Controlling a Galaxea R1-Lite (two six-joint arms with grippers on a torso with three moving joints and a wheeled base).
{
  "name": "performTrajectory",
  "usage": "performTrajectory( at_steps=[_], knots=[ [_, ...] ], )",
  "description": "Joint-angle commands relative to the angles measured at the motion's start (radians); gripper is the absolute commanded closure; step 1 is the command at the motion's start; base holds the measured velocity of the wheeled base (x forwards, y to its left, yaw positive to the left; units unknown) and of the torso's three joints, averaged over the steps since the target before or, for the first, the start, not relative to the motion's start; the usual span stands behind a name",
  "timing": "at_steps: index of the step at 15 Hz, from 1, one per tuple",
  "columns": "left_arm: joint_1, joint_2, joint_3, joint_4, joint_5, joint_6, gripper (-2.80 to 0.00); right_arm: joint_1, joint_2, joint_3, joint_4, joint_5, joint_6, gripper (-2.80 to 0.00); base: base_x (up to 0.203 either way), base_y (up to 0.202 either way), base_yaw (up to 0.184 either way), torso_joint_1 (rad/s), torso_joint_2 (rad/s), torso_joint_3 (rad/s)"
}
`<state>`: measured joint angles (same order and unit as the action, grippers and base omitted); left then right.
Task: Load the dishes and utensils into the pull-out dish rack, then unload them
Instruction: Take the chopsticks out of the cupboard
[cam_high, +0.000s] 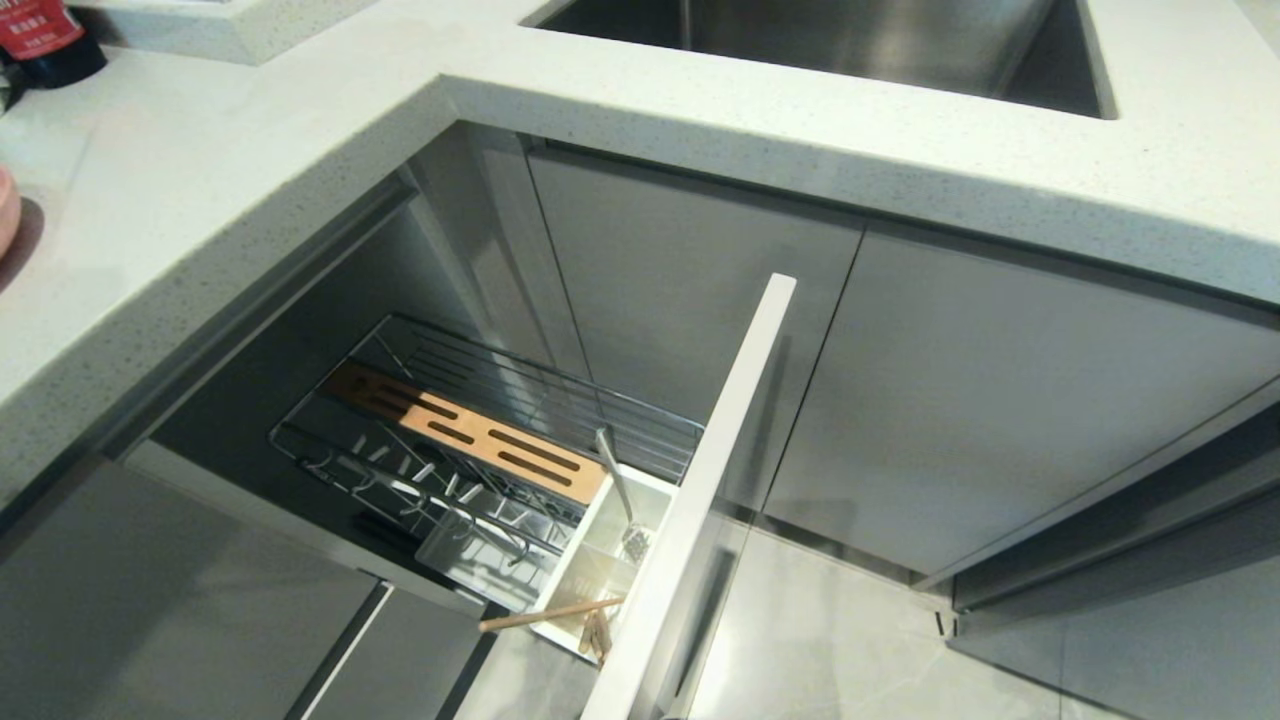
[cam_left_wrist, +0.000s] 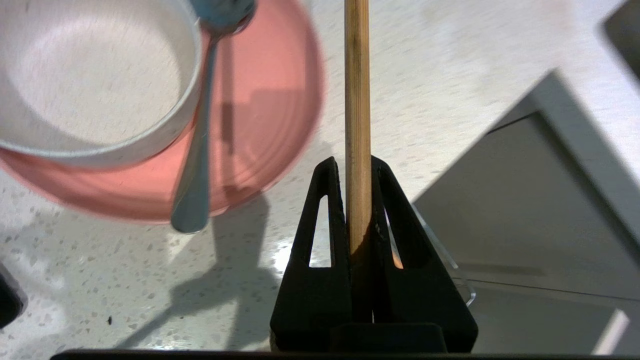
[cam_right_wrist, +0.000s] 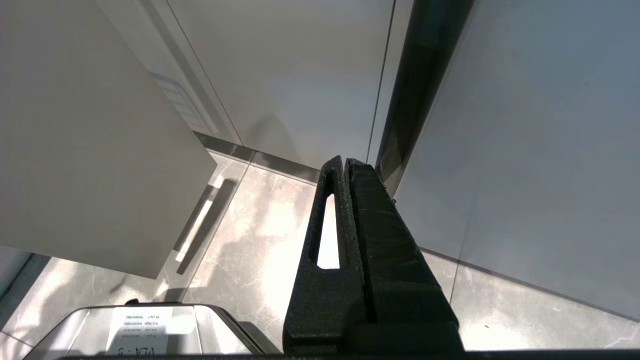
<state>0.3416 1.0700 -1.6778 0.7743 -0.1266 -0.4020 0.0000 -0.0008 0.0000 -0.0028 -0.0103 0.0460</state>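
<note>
Speckled white stone countertop (cam_high: 200, 200) wraps the corner in front of you, with a steel sink (cam_high: 850, 40) set into it further back. Below it the chrome wire pull-out dish rack (cam_high: 480, 450) stands drawn out behind its grey cabinet front (cam_high: 690, 500); a slim silver spoon (cam_high: 620, 490) leans in the white plastic utensil caddy (cam_high: 600, 570), and a light-brown wooden chopstick (cam_high: 550, 613) pokes out over the caddy's edge.

Your left gripper (cam_left_wrist: 357, 165) is above the counter, its jaws pinching another wooden chopstick (cam_left_wrist: 357, 100) that runs straight out past the tips. Just beside it a flat pale-pink plate (cam_left_wrist: 270, 115) sits on the counter, carrying a small white bowl (cam_left_wrist: 85, 80) and a second silver spoon (cam_left_wrist: 197, 150) resting against the bowl's rim.

Your right gripper (cam_right_wrist: 346, 165) hangs low by the cabinet doors above the tiled floor (cam_right_wrist: 260, 240), jaws pressed together on nothing.
</note>
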Motion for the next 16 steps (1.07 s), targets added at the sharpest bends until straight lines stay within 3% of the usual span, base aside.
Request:
performTrajectory(
  at_steps=[1,4,5,8,14,16],
  knots=[
    [0.018,0.028,0.071,0.014,0.002,-0.004,0.00,0.000,0.001,0.000,0.000,0.000,0.000,0.00,0.000,0.000,0.000,0.000,0.00,0.000],
    [0.023,0.020,0.200,0.054,-0.002,-0.011,0.00,0.000,0.001,0.000,0.000,0.000,0.000,0.00,0.000,0.000,0.000,0.000,0.00,0.000],
    [0.025,0.014,0.214,0.063,-0.005,-0.043,0.00,0.000,0.001,0.000,0.000,0.000,0.000,0.00,0.000,0.000,0.000,0.000,0.00,0.000],
    [0.027,0.011,0.217,0.050,-0.008,-0.057,0.00,0.000,0.001,0.000,0.000,0.000,0.000,0.00,0.000,0.000,0.000,0.000,0.00,0.000],
    [0.036,0.017,0.265,-0.139,-0.013,-0.120,0.00,0.000,0.001,0.000,0.000,0.000,0.000,0.00,0.000,0.000,0.000,0.000,0.00,0.000],
    [0.036,0.035,0.275,-0.148,-0.013,-0.123,0.00,0.000,0.001,0.000,0.000,0.001,0.000,0.00,0.000,0.000,0.000,0.000,0.00,0.000]
  ],
)
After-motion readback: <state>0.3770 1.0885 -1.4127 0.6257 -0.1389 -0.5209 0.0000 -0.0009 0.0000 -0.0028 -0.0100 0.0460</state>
